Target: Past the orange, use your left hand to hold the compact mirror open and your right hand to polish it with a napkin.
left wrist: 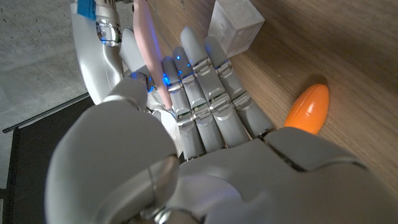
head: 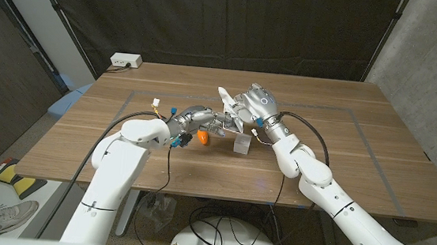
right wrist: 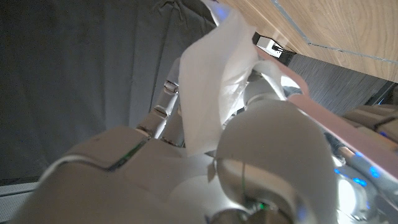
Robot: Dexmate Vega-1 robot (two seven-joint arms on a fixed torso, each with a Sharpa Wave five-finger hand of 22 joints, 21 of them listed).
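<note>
- The pale pink hinged compact mirror (left wrist: 149,53) stands open past the small orange plastic fruit (head: 202,138), near mid-table.
- The left hand (head: 217,123) grips it, fingers (left wrist: 205,93) closed along it.
- The right hand (head: 253,102) clutches a white paper napkin (right wrist: 214,87) against it.
- Polishing appears underway; next calls for gentle strokes without tipping the mirror.
- A translucent white cube (head: 242,145) sits just beside.

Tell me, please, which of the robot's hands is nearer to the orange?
The left hand. It sits right beside the orange, its fingers reaching just past it. The right hand holds the napkin farther back across the table, beyond the left hand.
</note>
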